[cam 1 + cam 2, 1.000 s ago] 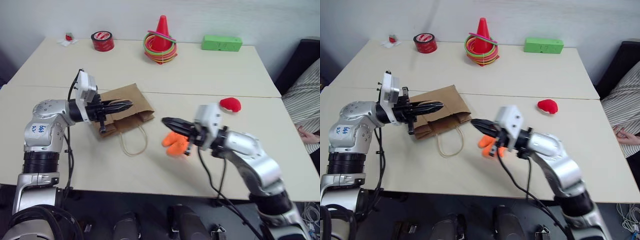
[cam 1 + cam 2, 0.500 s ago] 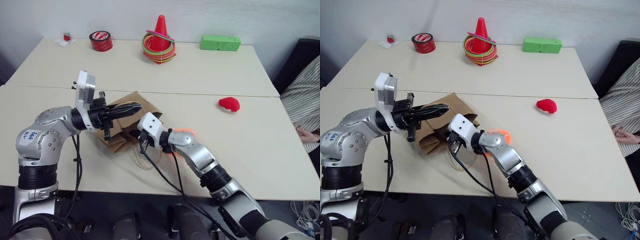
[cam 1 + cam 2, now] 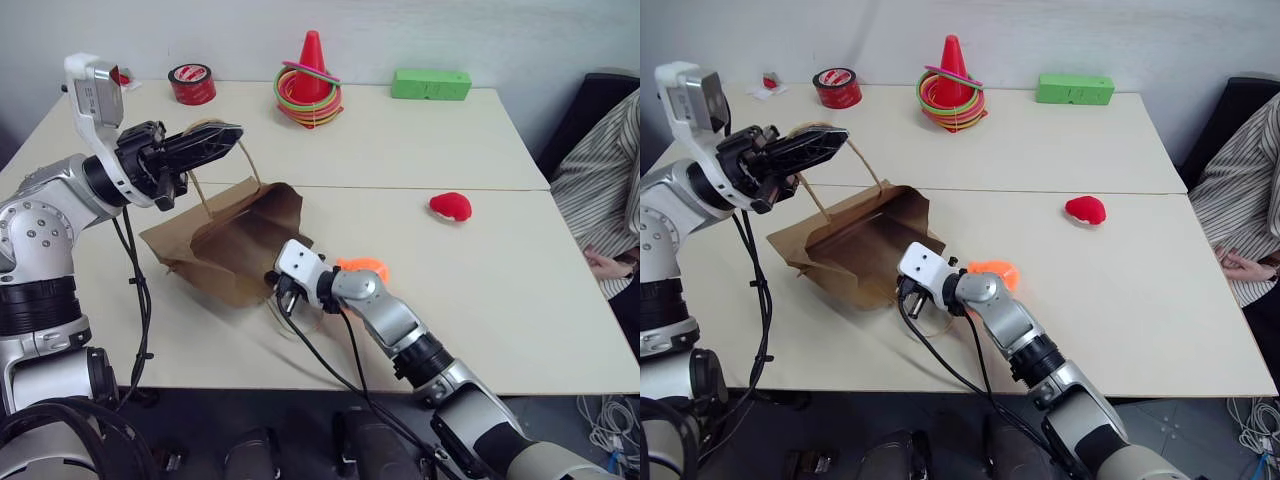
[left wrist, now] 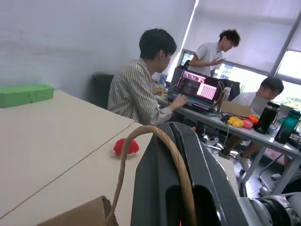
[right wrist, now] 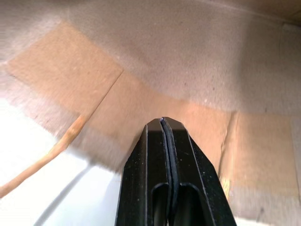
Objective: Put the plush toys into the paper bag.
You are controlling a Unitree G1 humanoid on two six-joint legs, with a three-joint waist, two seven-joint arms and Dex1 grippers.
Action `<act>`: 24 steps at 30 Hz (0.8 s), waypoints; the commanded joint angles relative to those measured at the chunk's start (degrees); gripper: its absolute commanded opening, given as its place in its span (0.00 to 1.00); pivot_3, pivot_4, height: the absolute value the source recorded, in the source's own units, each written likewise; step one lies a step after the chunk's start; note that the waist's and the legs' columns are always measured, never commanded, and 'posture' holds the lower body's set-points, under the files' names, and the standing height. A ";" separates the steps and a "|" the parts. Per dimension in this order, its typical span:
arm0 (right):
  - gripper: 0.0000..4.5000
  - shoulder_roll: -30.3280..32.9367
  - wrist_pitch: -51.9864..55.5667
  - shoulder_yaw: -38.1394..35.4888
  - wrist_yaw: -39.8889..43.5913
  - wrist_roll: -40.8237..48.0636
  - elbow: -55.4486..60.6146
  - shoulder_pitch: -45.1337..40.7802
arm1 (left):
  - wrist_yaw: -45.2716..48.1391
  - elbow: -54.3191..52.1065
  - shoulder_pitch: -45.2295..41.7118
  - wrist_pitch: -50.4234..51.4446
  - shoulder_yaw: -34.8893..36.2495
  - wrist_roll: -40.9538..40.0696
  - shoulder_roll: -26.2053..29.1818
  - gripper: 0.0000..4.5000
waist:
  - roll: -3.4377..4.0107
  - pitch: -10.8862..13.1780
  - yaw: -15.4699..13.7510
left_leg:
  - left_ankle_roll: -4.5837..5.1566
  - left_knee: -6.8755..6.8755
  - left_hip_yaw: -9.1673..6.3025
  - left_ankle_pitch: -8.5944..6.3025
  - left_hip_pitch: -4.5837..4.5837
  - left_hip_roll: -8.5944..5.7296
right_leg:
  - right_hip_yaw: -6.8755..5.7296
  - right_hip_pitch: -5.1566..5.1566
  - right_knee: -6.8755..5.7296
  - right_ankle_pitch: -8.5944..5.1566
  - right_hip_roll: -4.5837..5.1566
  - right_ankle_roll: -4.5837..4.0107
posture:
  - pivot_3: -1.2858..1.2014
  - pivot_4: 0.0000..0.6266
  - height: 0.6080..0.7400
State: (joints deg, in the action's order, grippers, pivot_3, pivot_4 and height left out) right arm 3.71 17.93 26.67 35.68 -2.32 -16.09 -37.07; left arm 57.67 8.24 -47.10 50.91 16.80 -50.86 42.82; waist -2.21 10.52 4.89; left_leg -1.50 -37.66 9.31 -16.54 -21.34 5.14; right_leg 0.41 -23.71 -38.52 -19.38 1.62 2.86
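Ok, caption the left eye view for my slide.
Left gripper lifts the bag open by a handle; right gripper at its mouth.

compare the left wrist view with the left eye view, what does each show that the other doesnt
Left wrist view alone: three people at a desk with a laptop.

Left eye view alone: the orange plush toy beside the right arm, the right pincer at the bag's mouth, the cone with rings and the red tape roll.

Both: the left pincer shut on the paper bag's handle, the red plush toy and the green block.
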 commanded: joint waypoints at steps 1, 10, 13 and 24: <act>0.00 0.75 0.66 0.09 1.16 -0.21 0.86 2.55 | 1.90 0.82 -0.47 -1.91 0.02 1.43 1.05 0.00 | 0.00 0.00 0.01 | 0.00 0.00 0.01 0.00 0.00 -0.01 | 0.01 0.00 0.00 0.00 0.01 0.00 | 0.52 0.24 1.00; 0.13 3.69 -7.36 -8.68 7.45 9.58 15.44 8.70 | 0.39 -2.75 3.68 -2.24 -1.44 1.12 -4.85 0.00 | 0.00 0.02 -0.26 | 0.01 0.03 -0.01 -0.02 -0.14 -0.01 | -0.01 -0.06 0.09 0.00 0.02 0.00 | 0.52 0.24 1.00; 0.35 7.14 -12.81 -13.27 11.95 15.18 21.51 11.36 | -0.53 -2.95 3.50 -1.91 -1.14 0.39 -6.70 0.00 | -0.01 0.03 -0.34 | 0.01 0.02 -0.02 -0.02 -0.16 -0.02 | -0.01 -0.06 0.12 0.00 0.01 0.01 | 0.52 0.24 1.00; 0.99 24.34 -14.19 -42.68 10.30 24.10 45.90 51.04 | -1.39 -3.76 2.54 -2.39 -2.29 1.44 -8.33 0.00 | 0.00 0.04 -2.44 | 0.01 0.40 -0.09 -0.05 -0.10 -0.10 | 0.01 0.07 0.65 -0.03 -0.01 0.08 | 0.52 0.24 1.00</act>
State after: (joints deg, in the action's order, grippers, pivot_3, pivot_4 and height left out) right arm 27.08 5.60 -12.04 46.20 21.82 27.55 11.52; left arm 55.80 6.72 -43.95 49.58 13.83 -49.16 33.98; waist -2.21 10.56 2.44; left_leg -1.47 -37.28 9.23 -16.59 -21.42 4.99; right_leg 0.44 -23.62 -37.88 -19.41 1.62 2.95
